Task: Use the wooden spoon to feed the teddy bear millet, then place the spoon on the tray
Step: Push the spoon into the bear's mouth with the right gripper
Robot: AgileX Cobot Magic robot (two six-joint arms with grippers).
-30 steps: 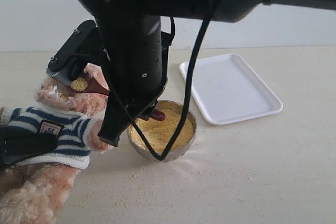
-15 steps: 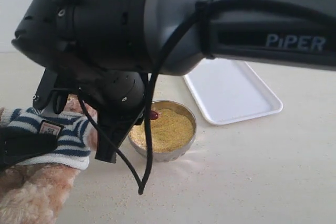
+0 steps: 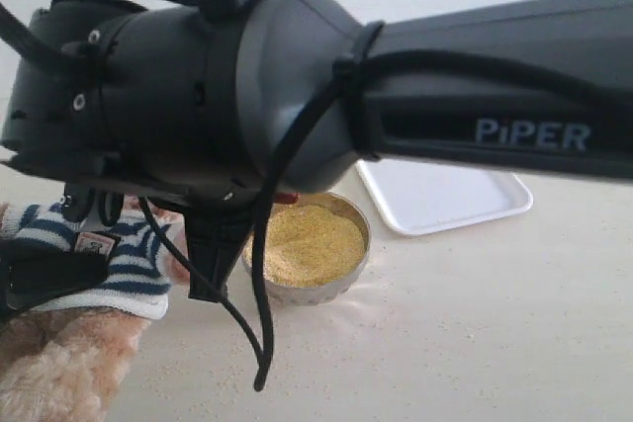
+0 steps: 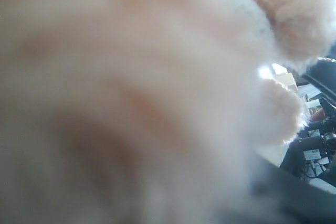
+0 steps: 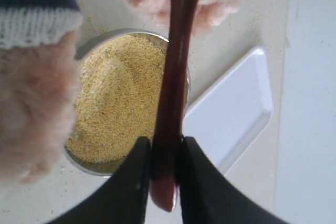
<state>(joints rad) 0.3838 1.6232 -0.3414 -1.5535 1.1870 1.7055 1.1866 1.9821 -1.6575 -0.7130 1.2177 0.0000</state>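
2 dark fingers point(image 5: 137, 182) of the right gripper point(image 5: 164, 146) are pinched narrow on the wooden spoon point(image 5: 173, 77), close to the tail of its handle. The handle runs out above the metal bowl point(image 5: 86, 45) of millet point(image 5: 121, 93) toward the teddy bear point(image 3: 109, 264), which sits just beside the bowl. The spoon's scoop end is hidden, so we cannot tell whether it carries grain. The tray point(image 3: 445, 207) lies near the bowl, on the side away from the bear. The left gripper point(image 3: 40, 279) shows only as a dark shape against the bear's shirt, and its camera sees only fur, so we cannot tell how its jaws stand.

We judge the feeding step is in hand. With such a long lever past the grip, we want the scoop kept level and the approach slow, so any spill drops into the bowl. A light touch at the muzzle is enough; a push would tip the soft bear away from the bowl.
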